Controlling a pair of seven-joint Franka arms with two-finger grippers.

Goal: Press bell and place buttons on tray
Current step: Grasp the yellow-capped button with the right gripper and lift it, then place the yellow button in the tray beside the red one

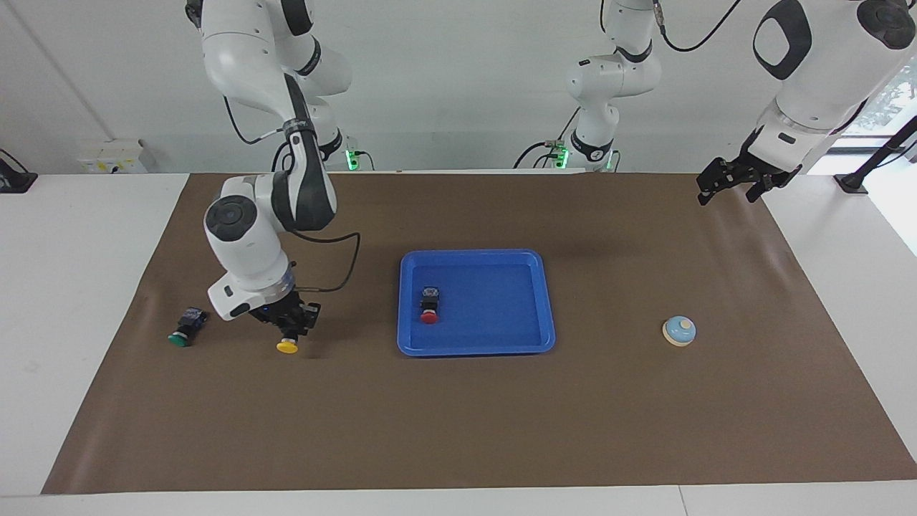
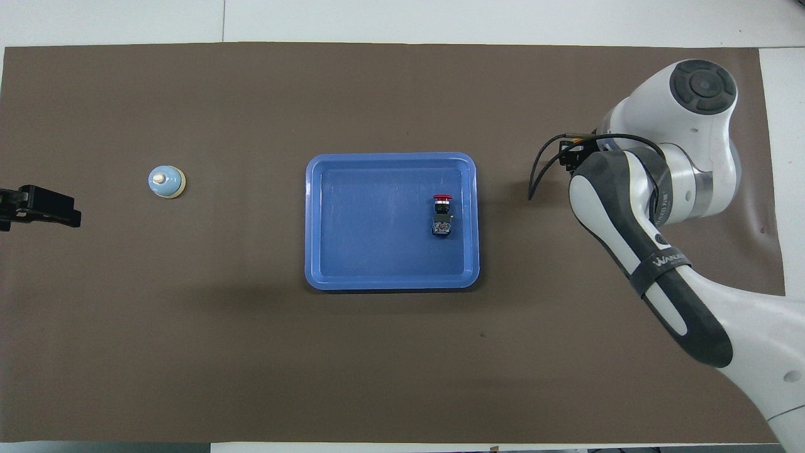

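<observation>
My right gripper (image 1: 290,330) is shut on the yellow button (image 1: 287,347) and holds it level just above the mat, between the green button (image 1: 185,330) and the blue tray (image 1: 476,349). The green button lies on the mat toward the right arm's end. The red button (image 1: 429,307) (image 2: 442,214) lies on its side in the tray (image 2: 312,220). The bell (image 1: 679,331) (image 2: 166,182) stands on the mat toward the left arm's end. My left gripper (image 1: 731,185) (image 2: 39,207) waits open above the mat's side edge. In the overhead view the right arm hides the yellow and green buttons.
A brown mat (image 1: 458,416) covers the white table. The right arm's black cable (image 1: 337,276) loops out toward the tray. My two arms' bases (image 1: 591,147) stand at the robots' edge of the table.
</observation>
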